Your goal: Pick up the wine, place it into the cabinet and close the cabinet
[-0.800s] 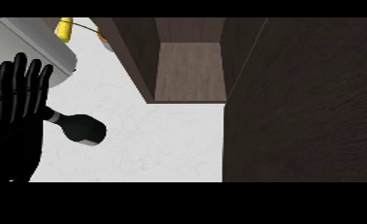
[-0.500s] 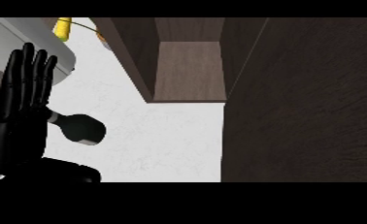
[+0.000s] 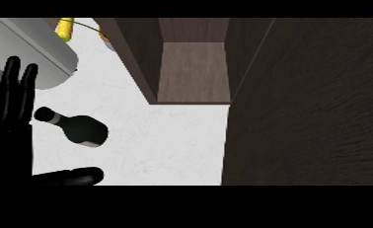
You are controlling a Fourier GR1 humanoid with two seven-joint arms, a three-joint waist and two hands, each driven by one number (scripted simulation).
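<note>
Now | wine [image 3: 79, 129] just right of left hand [image 3: 16, 123] fingers [image 3: 27, 86]

Matte black left hand [image 3: 16, 138] (slim, rounded fingers [image 3: 27, 86], thick thumb)

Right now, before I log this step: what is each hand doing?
Left hand: open, fingers straight, thumb out below the wine bottle, holding nothing.
Right hand: not in view.
</note>
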